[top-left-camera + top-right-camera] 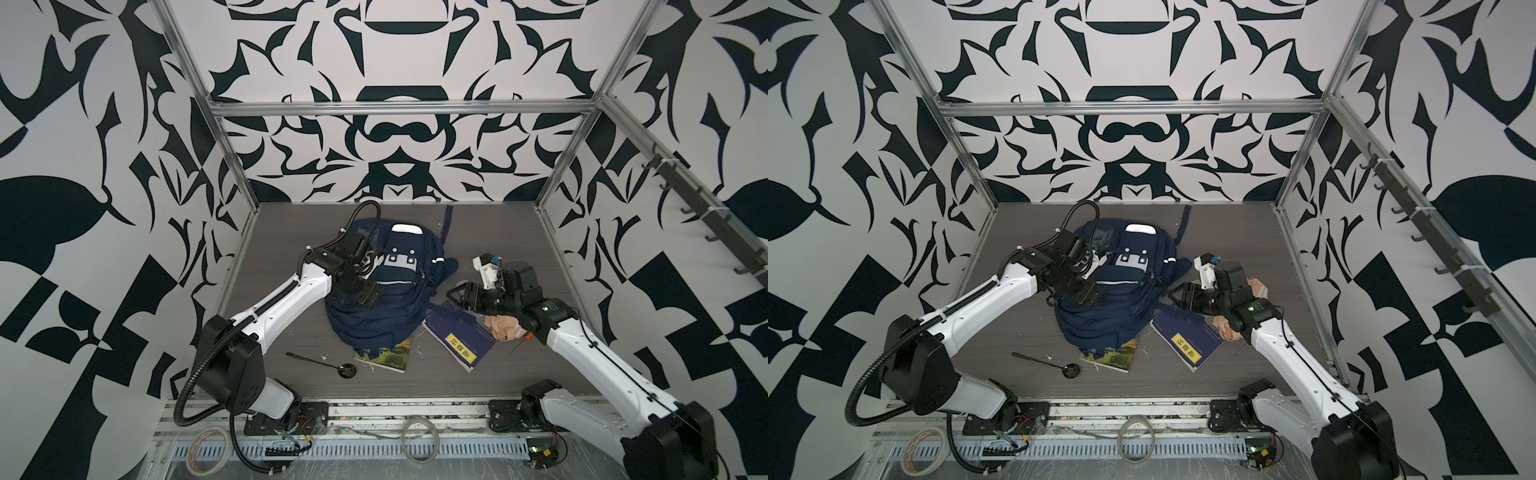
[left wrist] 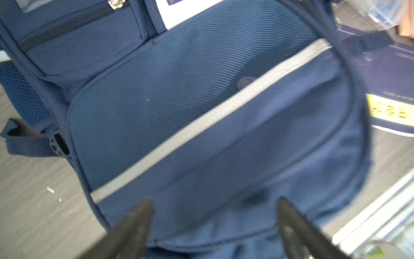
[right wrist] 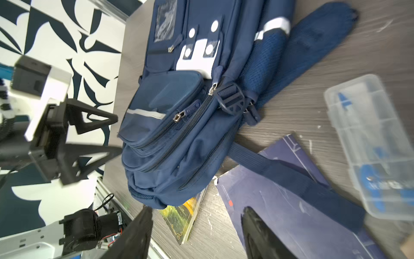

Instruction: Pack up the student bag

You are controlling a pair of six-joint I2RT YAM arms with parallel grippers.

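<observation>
Left gripper (image 2: 215,200) is hovering wide open and empty over the student bag (image 1: 382,291). Right gripper (image 3: 196,209), likewise spread and empty, is hanging beside the bag, near a strap-crossed navy book (image 1: 461,338).

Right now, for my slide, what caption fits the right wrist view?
Open right gripper hovering near a navy book, the student bag and a clear plastic box.

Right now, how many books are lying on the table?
2. A green-and-yellow book pokes out from under the near end of the backpack; a navy book with a yellow label lies to its right. Others may hide under the backpack.
</observation>
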